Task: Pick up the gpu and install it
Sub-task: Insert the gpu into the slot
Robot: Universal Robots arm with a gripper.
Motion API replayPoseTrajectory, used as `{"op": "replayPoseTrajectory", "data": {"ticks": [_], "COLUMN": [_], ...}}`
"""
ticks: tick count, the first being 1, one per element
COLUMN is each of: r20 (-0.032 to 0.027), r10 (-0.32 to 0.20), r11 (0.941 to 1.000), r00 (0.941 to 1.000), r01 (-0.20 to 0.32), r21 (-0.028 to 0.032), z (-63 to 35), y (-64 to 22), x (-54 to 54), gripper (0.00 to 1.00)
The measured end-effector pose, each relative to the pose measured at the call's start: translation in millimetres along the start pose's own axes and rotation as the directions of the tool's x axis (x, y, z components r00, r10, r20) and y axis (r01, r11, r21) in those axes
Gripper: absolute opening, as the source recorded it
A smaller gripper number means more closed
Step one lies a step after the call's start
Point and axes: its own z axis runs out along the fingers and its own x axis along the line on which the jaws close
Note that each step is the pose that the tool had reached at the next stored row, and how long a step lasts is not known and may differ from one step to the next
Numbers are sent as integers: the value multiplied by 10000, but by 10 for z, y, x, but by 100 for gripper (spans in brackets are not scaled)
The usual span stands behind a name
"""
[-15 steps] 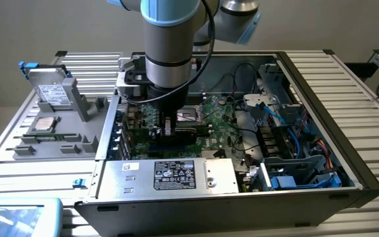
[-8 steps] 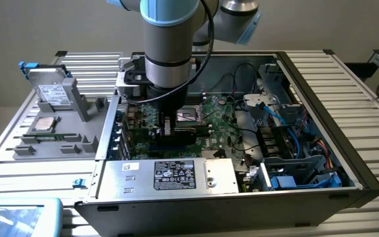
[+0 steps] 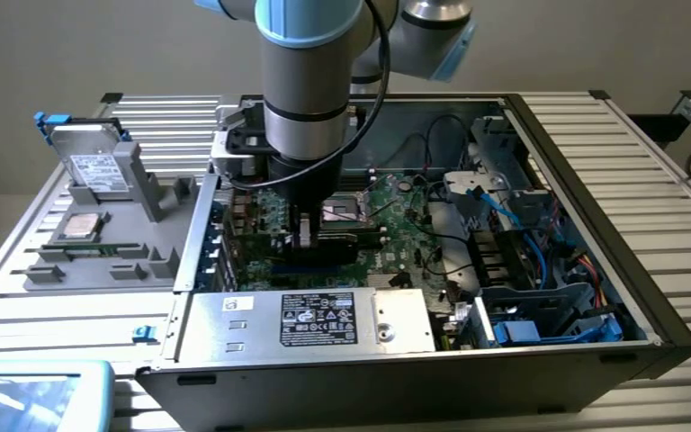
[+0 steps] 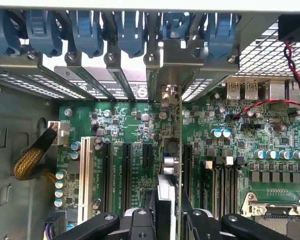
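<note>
1. The robot arm [image 3: 303, 99] reaches straight down into the open computer case [image 3: 586, 234], which lies on its side on the slatted tabletop [image 3: 658, 135].
2. The gripper [image 4: 166, 212] is pinching the gpu [image 4: 176, 145], with one black finger on each side of the card.
3. In the wrist view the gpu stands on edge, seen edge-on, running from between the fingers toward the case's rear wall.
4. The card's far end meets the row of expansion brackets with blue clips [image 4: 130, 30].
5. Its lower edge is at the motherboard [image 4: 250, 130], between the long black expansion slots [image 4: 125, 170]; whether it is fully seated cannot be told.
6. In the exterior view, the gripper [image 3: 306, 236] sits over the motherboard's left part, just far of the silver power supply [image 3: 309, 319].
7. At the exterior view's left, a grey holder [image 3: 118, 243] on the tabletop carries a hard drive [image 3: 94, 166], a processor [image 3: 82, 225] and a memory stick [image 3: 82, 249].
</note>
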Motion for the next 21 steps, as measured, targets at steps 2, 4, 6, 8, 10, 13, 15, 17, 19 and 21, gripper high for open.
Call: {"op": "replayPoseTrajectory", "data": {"ticks": [2, 4, 6, 8, 10, 13, 15, 17, 19, 21], "r20": [0, -1, 0, 1, 2, 1, -4, -4, -4, -7], "r10": [0, 0, -1, 0, -1, -1, -1, 0, 0, -1], "r11": [10000, 10000, 10000, 10000, 10000, 10000, 10000, 10000, 10000, 10000], "r00": [10000, 10000, 10000, 10000, 10000, 10000, 10000, 10000, 10000, 10000], "r01": [0, 0, 1, 0, 1, 1, 1, 0, 0, 1], "r21": [-1, -1, -1, 1, 2, 6, 10, 10, 9, 8], "z": [4, 9, 10, 11, 12, 13, 11, 11, 11, 12], "y": [0, 0, 0, 3, 6, 18, 24, 25, 26, 26], "x": [0, 0, 0, 0, 2, 1, 3, 2, 2, 1], "gripper": [29, 29, 29, 29, 29, 29, 29, 29, 29, 29]}}
